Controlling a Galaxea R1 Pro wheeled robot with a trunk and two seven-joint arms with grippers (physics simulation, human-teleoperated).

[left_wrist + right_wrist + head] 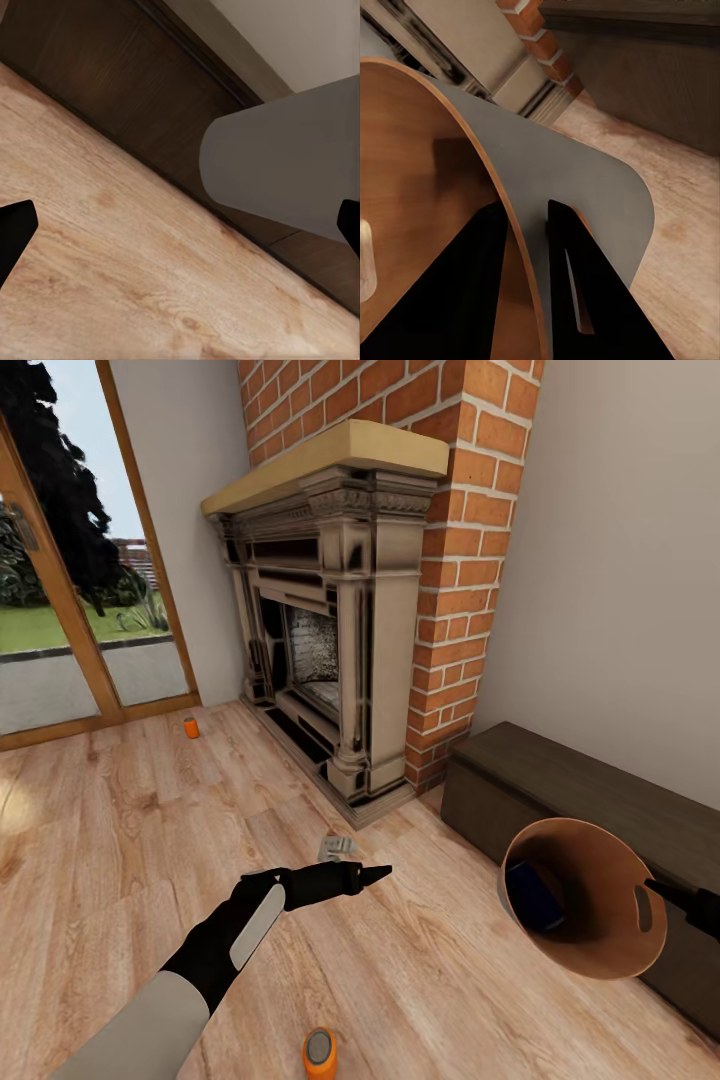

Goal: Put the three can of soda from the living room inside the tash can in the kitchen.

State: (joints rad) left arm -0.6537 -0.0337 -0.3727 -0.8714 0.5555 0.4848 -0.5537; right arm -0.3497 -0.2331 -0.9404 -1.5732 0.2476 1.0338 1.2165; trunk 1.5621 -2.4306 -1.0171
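Observation:
My right gripper (662, 888) (526, 214) is shut on the rim of the trash can (590, 905) (577, 180), one finger inside and one outside; the bin hangs tilted above the floor at the right. A blue soda can (533, 895) lies inside it. One orange soda can (320, 1053) stands on the floor close in front of me, below my left arm. Another orange can (191, 727) stands far off by the glass doors. My left gripper (375, 874) (180, 225) is open and empty, pointing toward the bin's grey outside (285, 172).
A brick fireplace (340, 630) with a light surround stands ahead. A low dark wooden cabinet (600, 795) runs along the right wall behind the bin. Wood-framed glass doors (70, 610) are at the left. A small grey part of my left gripper shows near the hearth.

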